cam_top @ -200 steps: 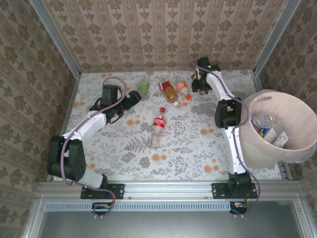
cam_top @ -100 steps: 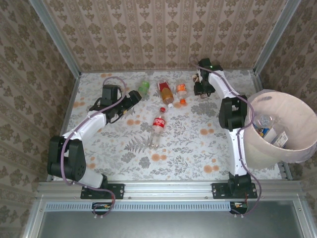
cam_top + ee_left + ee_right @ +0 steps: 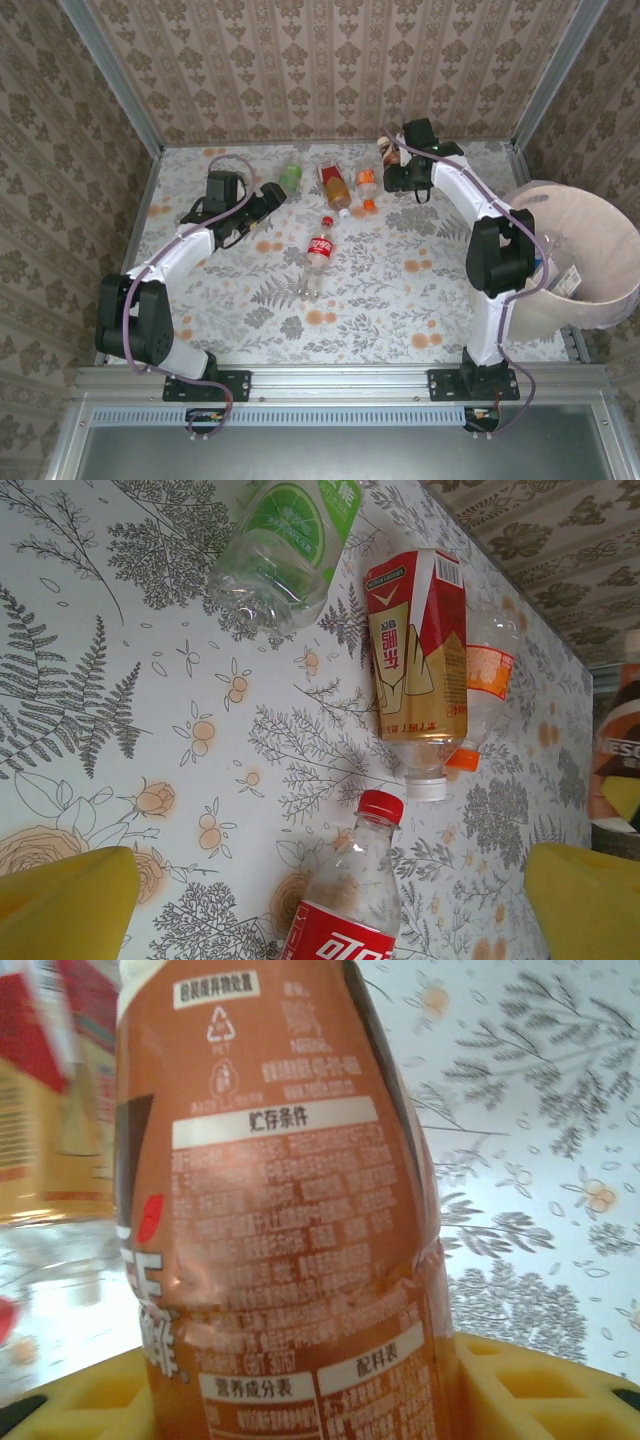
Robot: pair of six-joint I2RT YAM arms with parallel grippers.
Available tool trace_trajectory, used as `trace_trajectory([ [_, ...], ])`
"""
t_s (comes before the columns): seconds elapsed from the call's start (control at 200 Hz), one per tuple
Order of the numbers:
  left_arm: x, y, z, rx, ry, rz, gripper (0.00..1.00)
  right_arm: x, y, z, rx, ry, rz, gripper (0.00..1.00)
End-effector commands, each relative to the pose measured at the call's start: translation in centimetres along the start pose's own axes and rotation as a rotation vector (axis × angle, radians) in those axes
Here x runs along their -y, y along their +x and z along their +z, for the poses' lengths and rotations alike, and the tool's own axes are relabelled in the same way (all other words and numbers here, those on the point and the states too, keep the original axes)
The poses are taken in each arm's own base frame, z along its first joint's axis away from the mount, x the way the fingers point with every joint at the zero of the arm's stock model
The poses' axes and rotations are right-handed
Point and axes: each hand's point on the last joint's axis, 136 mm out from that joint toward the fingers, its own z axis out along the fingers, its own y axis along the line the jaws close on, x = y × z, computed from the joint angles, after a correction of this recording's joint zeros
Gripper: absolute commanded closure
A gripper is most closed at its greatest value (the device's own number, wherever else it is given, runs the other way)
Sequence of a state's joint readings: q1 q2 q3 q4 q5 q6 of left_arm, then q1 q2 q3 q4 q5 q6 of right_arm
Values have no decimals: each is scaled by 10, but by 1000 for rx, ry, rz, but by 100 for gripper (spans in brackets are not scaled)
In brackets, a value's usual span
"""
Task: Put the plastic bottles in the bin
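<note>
Four plastic bottles lie on the floral table: a green-labelled one (image 3: 291,176) (image 3: 290,530), a red-and-gold one (image 3: 337,186) (image 3: 420,650), an orange-labelled one (image 3: 367,184) (image 3: 487,685) and a Coca-Cola one (image 3: 318,254) (image 3: 350,900). My left gripper (image 3: 268,198) (image 3: 320,910) is open, its yellow fingers (image 3: 60,900) wide apart above the table, short of the Coca-Cola bottle. My right gripper (image 3: 395,172) (image 3: 310,1385) is shut on a brown-labelled bottle (image 3: 385,150) (image 3: 270,1190) at the back of the table. The pale bin (image 3: 585,215) stands at the right edge.
Patterned walls and metal frame posts close off the back and sides of the table. The right arm's elbow (image 3: 503,255) hangs in front of the bin's left rim. Bare table lies in front of the Coca-Cola bottle.
The right jaws have closed on the brown bottle, and the right arm's elbow has swung right towards the bin. The left arm has not moved.
</note>
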State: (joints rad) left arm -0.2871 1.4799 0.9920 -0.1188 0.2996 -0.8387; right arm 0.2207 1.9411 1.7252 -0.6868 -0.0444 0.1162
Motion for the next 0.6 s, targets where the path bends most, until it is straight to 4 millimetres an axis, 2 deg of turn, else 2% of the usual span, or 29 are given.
trace_trajectory([
  [0.0, 5, 2, 3, -9, 21, -5, 0, -35, -24, -40, 132, -140, 1, 47],
  [0.16, 7, 4, 4, -16, 27, 1, 0, -53, -43, -82, 229, -196, 5, 47],
  [0.3, 7, 4, 3, -15, 26, 2, 0, -57, -52, -120, 305, -208, 14, 48],
  [0.52, 7, 3, 7, -18, 29, 1, 0, -48, -42, -177, 314, -162, 6, 47],
  [0.595, 10, 4, 9, -27, 38, 2, 0, -39, -37, -194, 328, -125, 5, 47],
])
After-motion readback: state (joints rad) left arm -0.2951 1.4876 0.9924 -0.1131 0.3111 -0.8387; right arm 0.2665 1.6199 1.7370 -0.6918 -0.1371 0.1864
